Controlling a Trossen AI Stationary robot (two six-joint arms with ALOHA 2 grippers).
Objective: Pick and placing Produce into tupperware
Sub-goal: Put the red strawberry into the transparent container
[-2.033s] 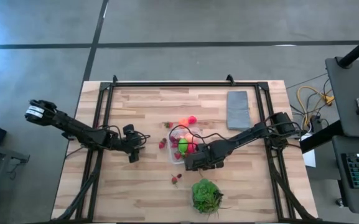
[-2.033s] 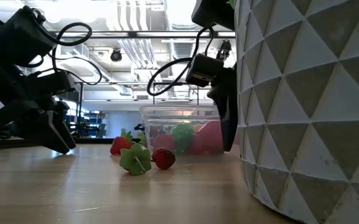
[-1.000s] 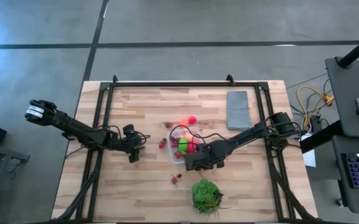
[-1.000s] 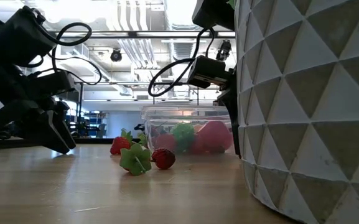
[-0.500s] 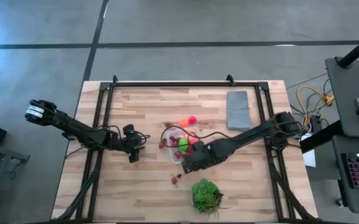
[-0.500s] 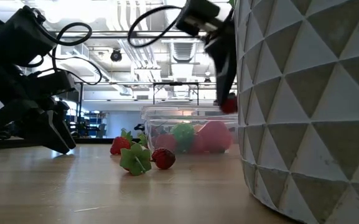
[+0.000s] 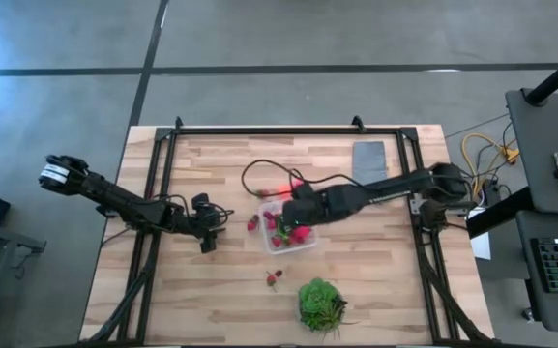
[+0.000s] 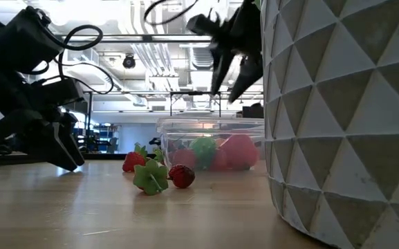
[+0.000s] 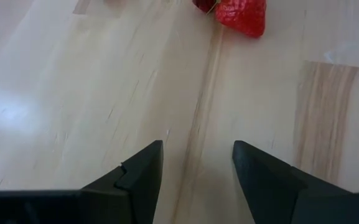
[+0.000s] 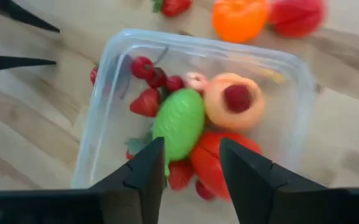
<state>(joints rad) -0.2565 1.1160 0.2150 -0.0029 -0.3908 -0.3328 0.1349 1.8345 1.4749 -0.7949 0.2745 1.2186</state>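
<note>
- We hold the right gripper (image 10: pixel 190 171), jaws apart and empty, above the tub (image 7: pixel 288 229) mid-table; best to lift clear before fetching more.
- The left gripper (image 9: pixel 196 167) waits open near the left edge.
- Loose fruit: one strawberry (image 7: pixel 274 279) in front, two strawberries (image 7: pixel 252 223) beside the tub, three pieces (image 10: pixel 263 15) behind.

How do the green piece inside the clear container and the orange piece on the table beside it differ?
The green piece is oval and lies inside the tupperware, packed against other produce. The orange piece is rounder and lies outside it on the bare wooden table, beside a red piece. The right gripper, open and empty, hangs above the green piece, not the orange one. Both are bright toy produce.
</note>
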